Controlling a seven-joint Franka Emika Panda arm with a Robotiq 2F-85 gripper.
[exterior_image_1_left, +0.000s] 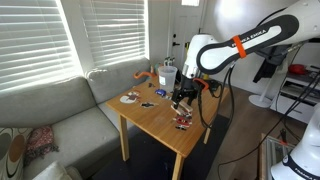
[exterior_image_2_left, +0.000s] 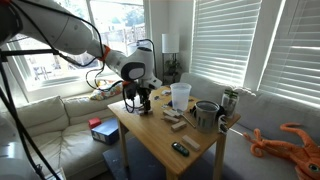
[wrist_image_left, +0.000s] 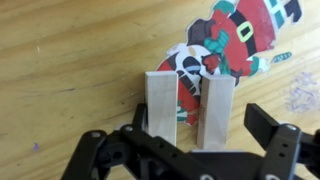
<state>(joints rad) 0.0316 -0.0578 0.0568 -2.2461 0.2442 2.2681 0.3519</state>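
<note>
Now my tool is released, with both jaws wide apart, low over the wooden tabletop; in the wrist view two pale wooden blocks are between the open jaws, and the flat figure in red, green, white and black lies on the wood just ahead of them; the near end of the figure reaches into the gap between the blocks, and the rest of it spreads beyond the tips toward the upper right corner of that view; whether a pad touches the figure I cannot tell, but nothing is gripped; in an exterior view the tool hangs close above one end of the tabletop, while a clear cup and a metal pot stand well apart from it, farther along; a small dark thing lies near the front edge; in an exterior view a grey sofa stands beside the tabletop.
</note>
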